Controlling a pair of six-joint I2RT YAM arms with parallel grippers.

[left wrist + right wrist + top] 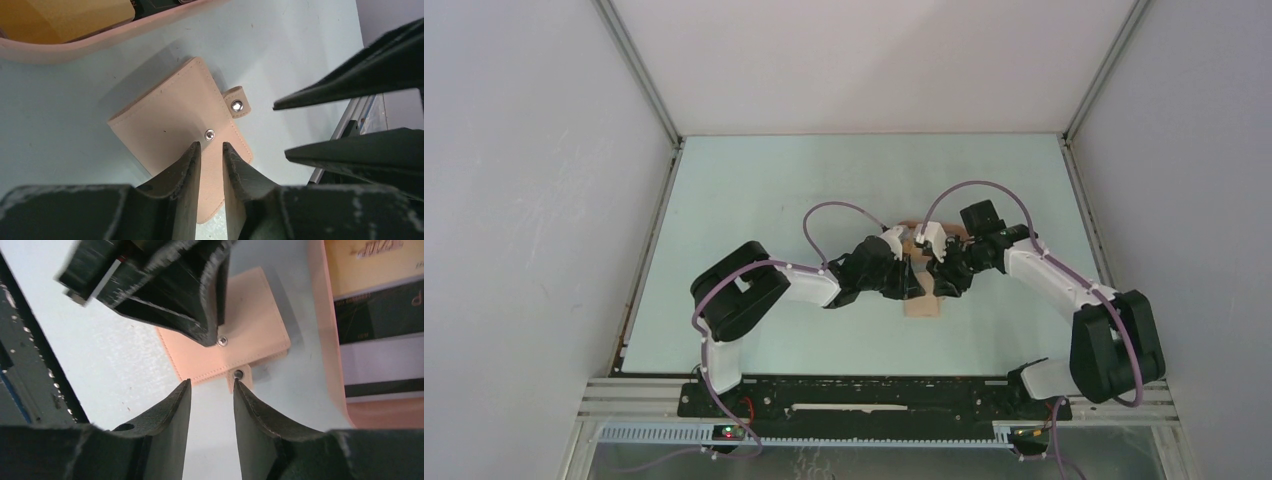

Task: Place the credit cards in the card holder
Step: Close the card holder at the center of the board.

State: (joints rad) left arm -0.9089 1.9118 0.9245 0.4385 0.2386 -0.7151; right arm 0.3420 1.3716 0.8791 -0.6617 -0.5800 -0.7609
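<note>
The tan card holder (170,115) lies folded on the table, its snap tab (236,105) undone and sticking out past the edge. It also shows in the top view (923,303) and the right wrist view (250,315). My left gripper (211,146) is narrowly open with its tips on or just above the holder's face beside the snap stud; nothing is between the fingers. My right gripper (212,382) is open and empty at the holder's edge, its fingertips still above and short of the snap tab (238,374). The credit cards lie in the pink tray: a yellowish one (370,265), a black one (380,315) and a light blue-grey one (382,365).
The peach-pink tray (320,340) sits right behind the holder, mostly hidden by the grippers in the top view (911,226). The two grippers (909,280) (944,272) are very close together over the holder. White walls enclose the table on three sides.
</note>
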